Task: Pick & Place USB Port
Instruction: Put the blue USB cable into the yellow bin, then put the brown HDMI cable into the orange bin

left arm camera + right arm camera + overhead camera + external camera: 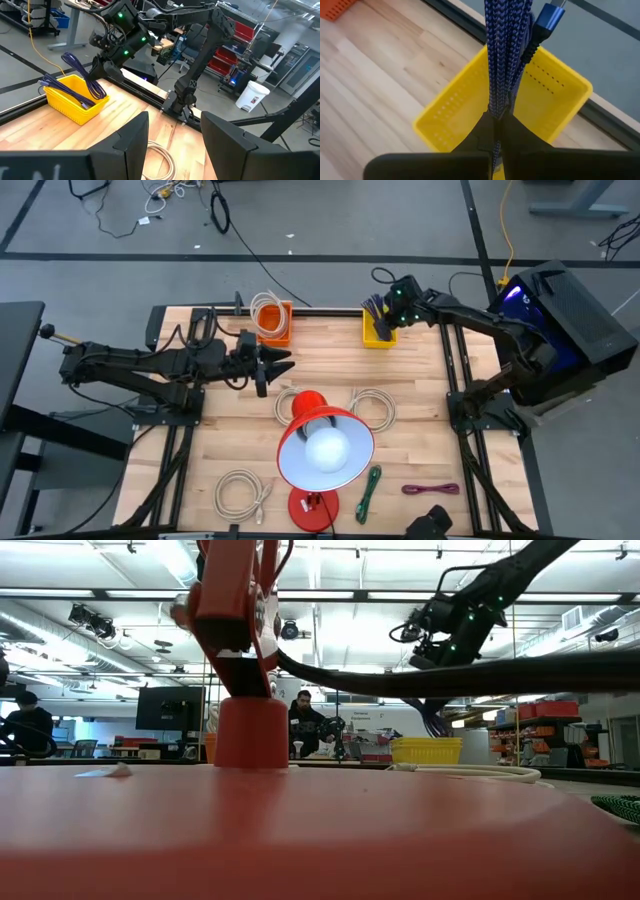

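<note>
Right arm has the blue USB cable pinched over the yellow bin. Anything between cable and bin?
Nothing visible. The right gripper, jaws shut on the blue USB cable, holds it directly above the yellow bin, whose open top is unobstructed. The left gripper waits mid-table, well clear, beside the orange bin.

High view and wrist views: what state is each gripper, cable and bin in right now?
right gripper: shut on blue cable, above yellow bin
blue cable: held, hanging over yellow bin
yellow bin: upright
left gripper: open, empty
orange bin: holds white cable coil
red lamp: upright
</note>
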`<act>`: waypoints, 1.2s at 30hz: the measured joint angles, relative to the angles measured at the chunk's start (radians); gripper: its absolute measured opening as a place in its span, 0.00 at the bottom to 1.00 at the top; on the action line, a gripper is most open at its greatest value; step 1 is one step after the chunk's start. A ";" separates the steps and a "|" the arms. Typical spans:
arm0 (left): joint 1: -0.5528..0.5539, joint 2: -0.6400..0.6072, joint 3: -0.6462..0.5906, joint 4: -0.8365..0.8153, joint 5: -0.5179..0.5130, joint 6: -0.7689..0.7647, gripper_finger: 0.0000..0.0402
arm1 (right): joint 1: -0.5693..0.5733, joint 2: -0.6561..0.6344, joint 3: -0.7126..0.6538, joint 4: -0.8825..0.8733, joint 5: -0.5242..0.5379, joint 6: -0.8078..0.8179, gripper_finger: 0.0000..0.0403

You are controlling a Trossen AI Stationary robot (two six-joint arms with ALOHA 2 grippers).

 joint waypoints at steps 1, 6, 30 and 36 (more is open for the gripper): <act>0.000 0.000 0.000 0.000 0.000 0.000 0.46 | -0.001 0.000 0.000 -0.003 0.000 0.000 0.01; 0.000 0.000 0.000 0.000 0.000 0.000 0.46 | -0.001 0.000 0.000 -0.006 0.005 0.000 0.01; -0.001 0.000 0.000 0.000 0.004 0.000 0.46 | -0.001 0.000 0.000 0.018 -0.085 0.029 0.26; 0.000 0.001 0.000 -0.003 0.004 0.001 0.46 | 0.089 -0.044 0.000 0.102 -0.334 0.081 0.33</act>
